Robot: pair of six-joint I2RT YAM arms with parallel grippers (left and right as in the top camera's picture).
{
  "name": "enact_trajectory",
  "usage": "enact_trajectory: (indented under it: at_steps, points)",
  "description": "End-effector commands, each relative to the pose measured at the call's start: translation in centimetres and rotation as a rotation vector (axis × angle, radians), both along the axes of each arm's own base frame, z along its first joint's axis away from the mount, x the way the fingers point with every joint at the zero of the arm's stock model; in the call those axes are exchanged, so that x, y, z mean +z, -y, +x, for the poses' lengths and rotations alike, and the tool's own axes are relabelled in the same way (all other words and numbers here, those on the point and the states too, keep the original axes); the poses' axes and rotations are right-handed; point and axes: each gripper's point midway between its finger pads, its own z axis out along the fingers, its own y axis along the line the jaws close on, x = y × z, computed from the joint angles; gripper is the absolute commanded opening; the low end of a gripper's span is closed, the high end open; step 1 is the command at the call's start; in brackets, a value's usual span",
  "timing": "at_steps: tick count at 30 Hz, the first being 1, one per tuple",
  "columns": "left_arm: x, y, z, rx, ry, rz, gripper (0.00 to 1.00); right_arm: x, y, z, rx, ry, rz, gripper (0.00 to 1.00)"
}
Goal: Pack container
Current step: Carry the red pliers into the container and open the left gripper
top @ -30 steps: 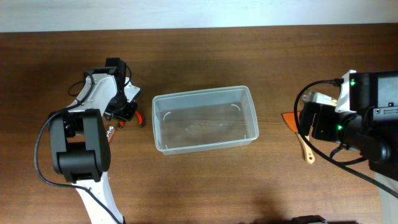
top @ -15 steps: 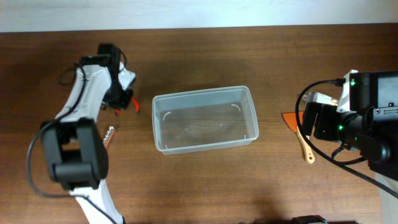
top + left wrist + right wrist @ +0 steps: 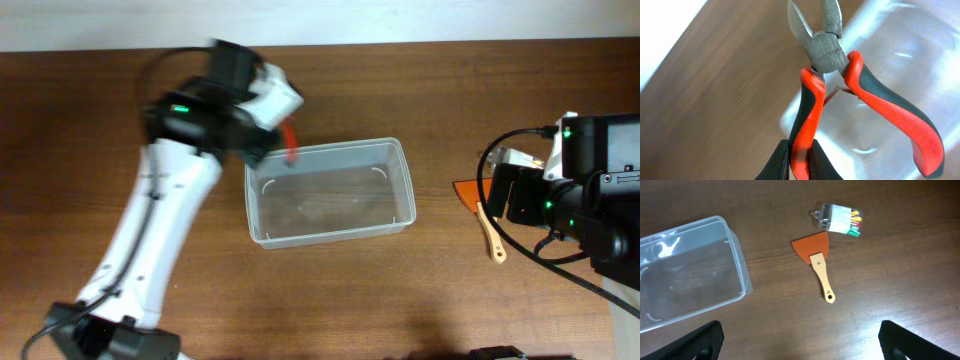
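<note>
The container is a clear rectangular tub with nothing in it, in the middle of the table; it also shows in the right wrist view and the left wrist view. My left gripper is shut on one red-and-black handle of a pair of cutting pliers and holds them above the tub's back left corner, where the pliers show red from overhead. My right gripper is open and holds nothing, above the table to the right of the tub.
An orange scraper with a wooden handle lies right of the tub, also seen from overhead. A small clear packet of coloured sticks lies just beyond it. The right arm's body fills the right edge.
My left arm has lifted the pliers from the table at the left and swung them right, to above the tub's back left corner. The right arm has not moved.
</note>
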Motion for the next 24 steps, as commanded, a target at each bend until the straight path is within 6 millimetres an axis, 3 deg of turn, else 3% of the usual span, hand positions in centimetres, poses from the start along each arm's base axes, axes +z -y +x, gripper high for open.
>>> enact_trajectory:
  at_steps: [1,6,13,17,19,21,24]
  points:
    - [-3.5,4.5,-1.6,-0.285,-0.065,0.079,0.02,0.4,0.3,0.1,-0.003,0.016,-0.025,0.99]
    - [-9.1,6.9,-2.1,-0.344,-0.193,0.131,0.02,0.4,0.3,0.2,-0.003,0.017,-0.025,0.98]
    - [-16.4,7.1,-2.2,-0.349,-0.365,0.185,0.02,0.4,0.3,0.1,-0.003,0.016,-0.026,0.99]
    - [-18.9,6.9,-2.5,-0.338,-0.429,0.202,0.02,0.4,0.3,0.1,-0.003,0.016,-0.026,0.99]
    - [-19.9,6.8,-2.7,-0.338,-0.452,0.212,0.12,0.4,0.3,0.1,-0.003,0.016,-0.026,0.99]
    - [-20.5,6.7,-2.7,-0.337,-0.465,0.216,0.32,0.4,0.3,0.1,-0.003,0.016,-0.026,0.99]
    - [-20.7,6.7,-2.6,-0.334,-0.461,0.219,0.41,0.4,0.3,0.1,-0.003,0.016,-0.026,0.99]
